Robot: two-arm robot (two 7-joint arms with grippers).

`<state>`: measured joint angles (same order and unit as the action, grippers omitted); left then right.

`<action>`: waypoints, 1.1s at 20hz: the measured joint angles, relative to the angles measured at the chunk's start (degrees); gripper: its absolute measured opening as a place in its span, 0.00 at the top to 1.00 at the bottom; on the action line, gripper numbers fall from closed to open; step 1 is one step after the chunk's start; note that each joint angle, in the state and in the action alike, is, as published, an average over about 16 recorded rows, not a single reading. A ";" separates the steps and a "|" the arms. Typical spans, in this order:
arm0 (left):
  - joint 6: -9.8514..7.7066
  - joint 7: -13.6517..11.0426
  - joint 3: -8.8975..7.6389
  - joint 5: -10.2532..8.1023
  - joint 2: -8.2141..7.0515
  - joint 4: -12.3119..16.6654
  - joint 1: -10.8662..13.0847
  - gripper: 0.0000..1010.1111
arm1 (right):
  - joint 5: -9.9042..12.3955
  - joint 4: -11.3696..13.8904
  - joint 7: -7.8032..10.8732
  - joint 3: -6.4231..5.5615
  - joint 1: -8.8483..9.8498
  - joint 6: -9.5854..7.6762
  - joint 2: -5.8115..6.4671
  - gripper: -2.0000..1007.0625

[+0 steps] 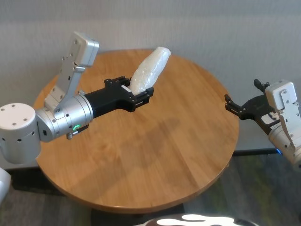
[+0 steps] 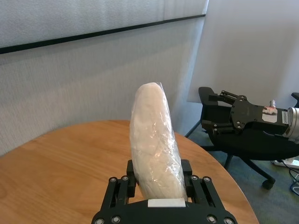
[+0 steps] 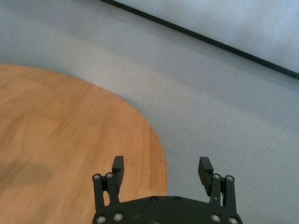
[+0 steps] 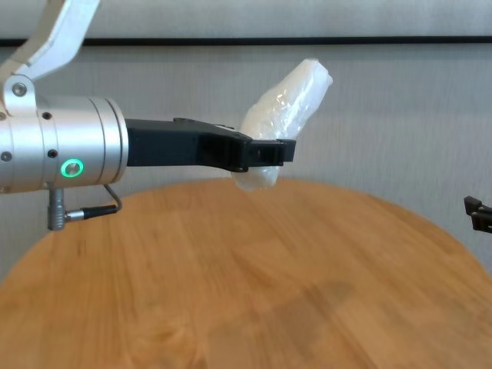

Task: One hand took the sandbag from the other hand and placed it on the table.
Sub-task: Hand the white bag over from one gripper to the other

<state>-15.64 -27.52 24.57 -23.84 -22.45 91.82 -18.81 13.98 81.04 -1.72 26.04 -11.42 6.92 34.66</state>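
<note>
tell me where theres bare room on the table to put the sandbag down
Nearly the whole table is bare: the wide stretch below and in front of the left gripper, and the side toward the open right gripper at the rim. Nothing lies on the wood. The only crowded spot is in the air, where the left gripper holds the sandbag above the far part.

Left gripper [image 1: 141, 97]: long black linkage fingers with silver screws, silver cylindrical wrist, green ring light, thin cable; right gripper [image 1: 240, 106]: black, white-grey housing, blue light behind it
</note>
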 joint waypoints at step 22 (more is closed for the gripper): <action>0.07 0.00 -0.05 0.08 0.03 -0.04 0.06 0.41 | 10.32 7.88 12.19 -2.79 2.27 -3.20 -2.05 0.01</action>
<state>-15.56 -27.52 24.52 -23.76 -22.42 91.78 -18.75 24.29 88.92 10.46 23.25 -9.15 3.72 32.61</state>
